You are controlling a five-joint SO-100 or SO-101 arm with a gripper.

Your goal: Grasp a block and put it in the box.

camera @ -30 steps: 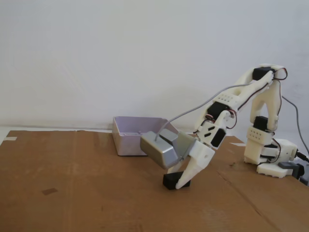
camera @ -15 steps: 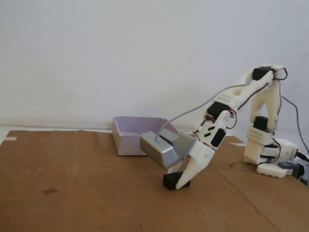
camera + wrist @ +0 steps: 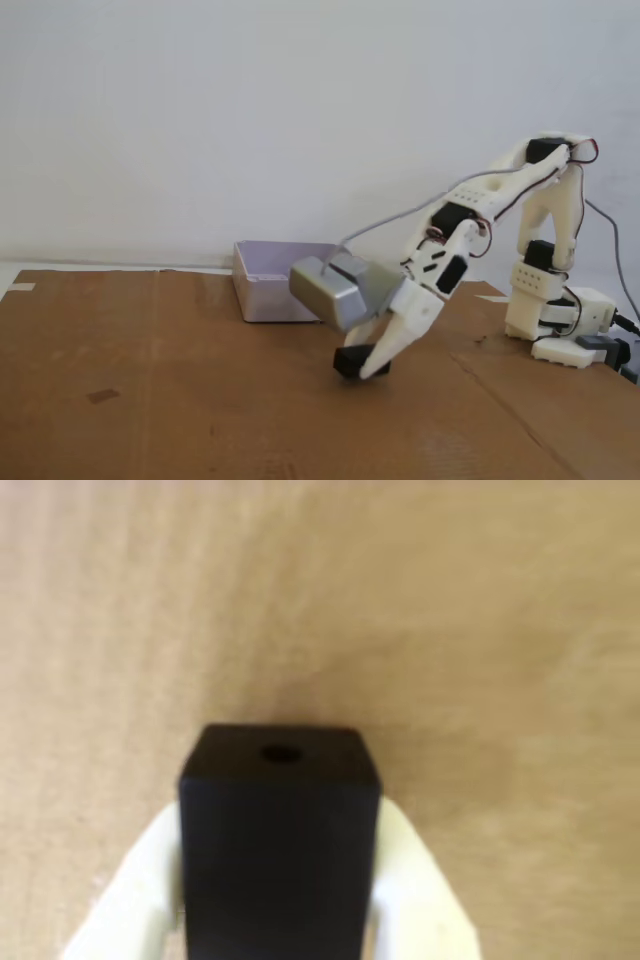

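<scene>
A black block point(image 3: 280, 820) with a small round hole in its top sits between my white fingers point(image 3: 135, 890) in the wrist view. My gripper point(image 3: 280, 855) is shut on it from both sides. In the fixed view the block point(image 3: 350, 362) is at the tip of my gripper point(image 3: 366, 364), at or just above the brown cardboard surface. The pale grey box point(image 3: 262, 298) stands open behind and to the left of the block, about a hand's width away.
The arm's white base point(image 3: 555, 325) stands at the right edge of the cardboard sheet point(image 3: 150, 400). A silver camera housing point(image 3: 328, 290) rides on the wrist and hangs in front of the box. A white wall is behind.
</scene>
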